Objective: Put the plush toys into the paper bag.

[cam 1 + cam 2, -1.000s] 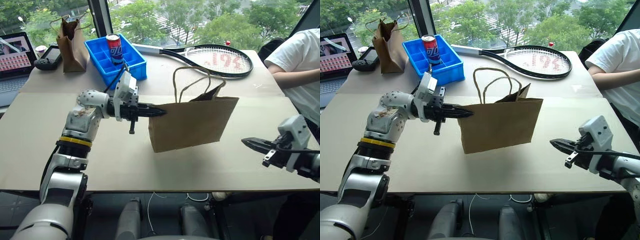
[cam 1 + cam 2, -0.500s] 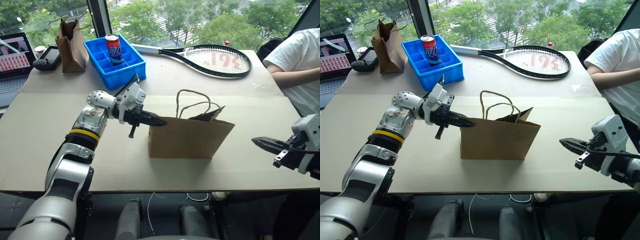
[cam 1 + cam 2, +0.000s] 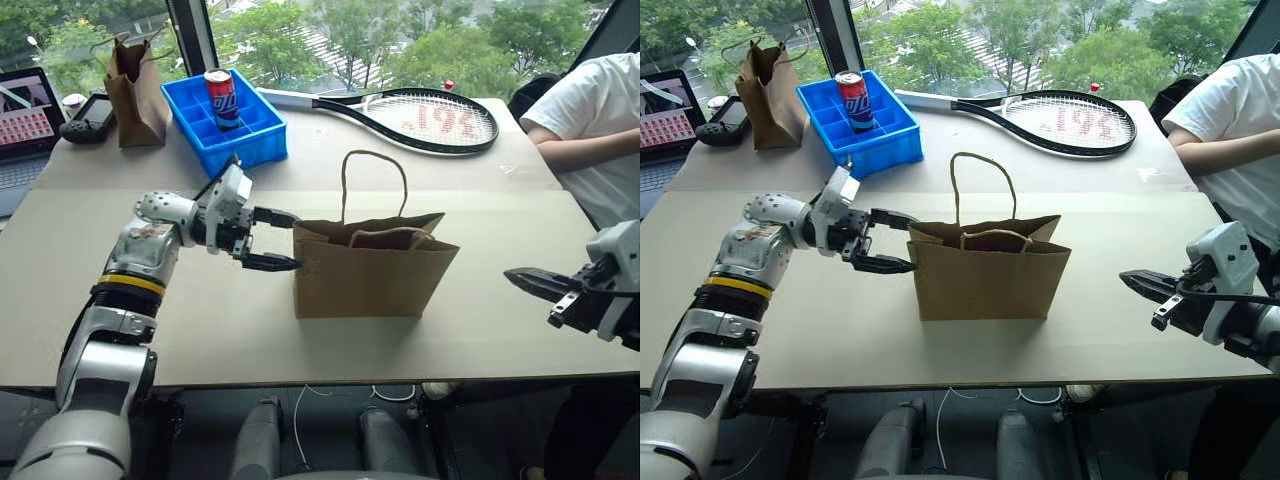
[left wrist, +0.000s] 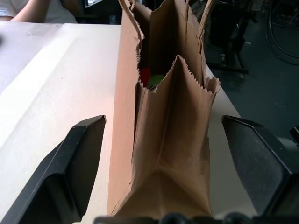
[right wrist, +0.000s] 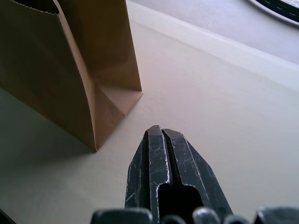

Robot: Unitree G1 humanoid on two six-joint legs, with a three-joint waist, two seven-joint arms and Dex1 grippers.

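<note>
While the paper bag (image 3: 370,268) stands upright mid-frame on the beige table (image 3: 300,340), left gripper (image 3: 283,240) wide open, empty, beside its left end, plush toys (image 4: 150,78) inside, right gripper (image 3: 522,279) closed lower right, window behind.

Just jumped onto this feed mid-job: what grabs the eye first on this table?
The wide paper bag stands upright mid-table, handles up, with red and green plush toys peeking from inside. The left gripper sits at the bag's left end, jaws open on either side of it; the right gripper hangs shut to the bag's right. Behind lie a tennis racket and a blue tray holding a can.
</note>
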